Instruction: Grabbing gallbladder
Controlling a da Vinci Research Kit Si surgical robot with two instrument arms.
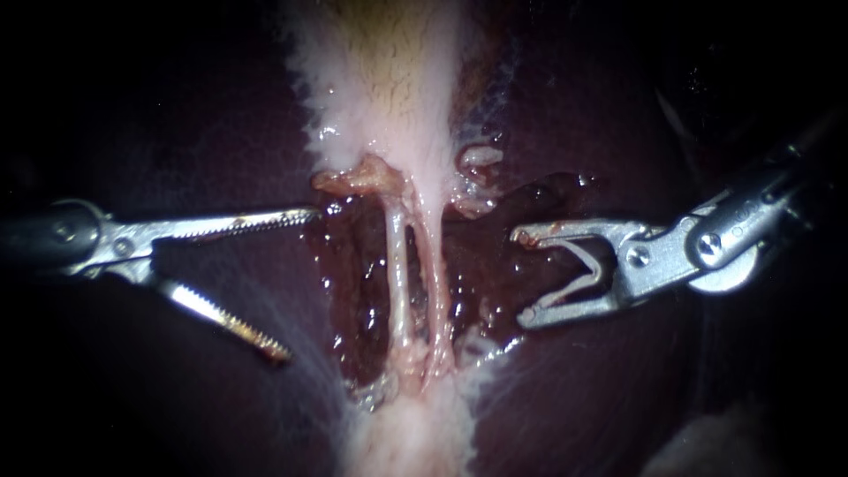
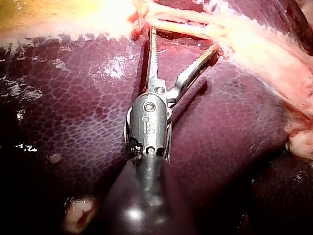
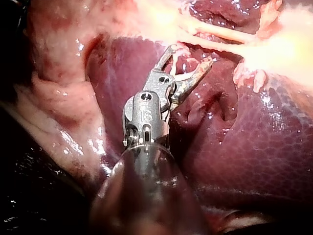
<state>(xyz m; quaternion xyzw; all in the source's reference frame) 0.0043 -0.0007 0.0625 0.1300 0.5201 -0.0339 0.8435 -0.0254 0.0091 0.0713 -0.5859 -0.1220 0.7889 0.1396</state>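
Observation:
The pale gallbladder (image 1: pixel 384 97) hangs down the middle of the endoscope view between dark liver lobes (image 1: pixel 177 132). Below it, two thin tubes (image 1: pixel 399 265) run down through a raw, wet bed. My left instrument (image 1: pixel 296 283) comes in from the left with its serrated jaws wide open. The upper jaw tip lies just beside the gallbladder's lower edge and nothing is gripped. My right instrument (image 1: pixel 524 276) stands open right of the tubes, clear of them. In the left wrist view the open jaws (image 2: pixel 184 39) reach the tubes (image 2: pixel 186 22). The right wrist view shows open jaws (image 3: pixel 190 55) just short of the tubes (image 3: pixel 220 34).
Liver surface (image 2: pixel 73 122) lies under the left shaft, and liver (image 3: pixel 264 147) lies beside the right instrument. Ragged pale tissue tags (image 1: pixel 477 159) hang at the gallbladder's lower right edge. A pale band of tissue (image 1: pixel 415 433) continues below the tubes.

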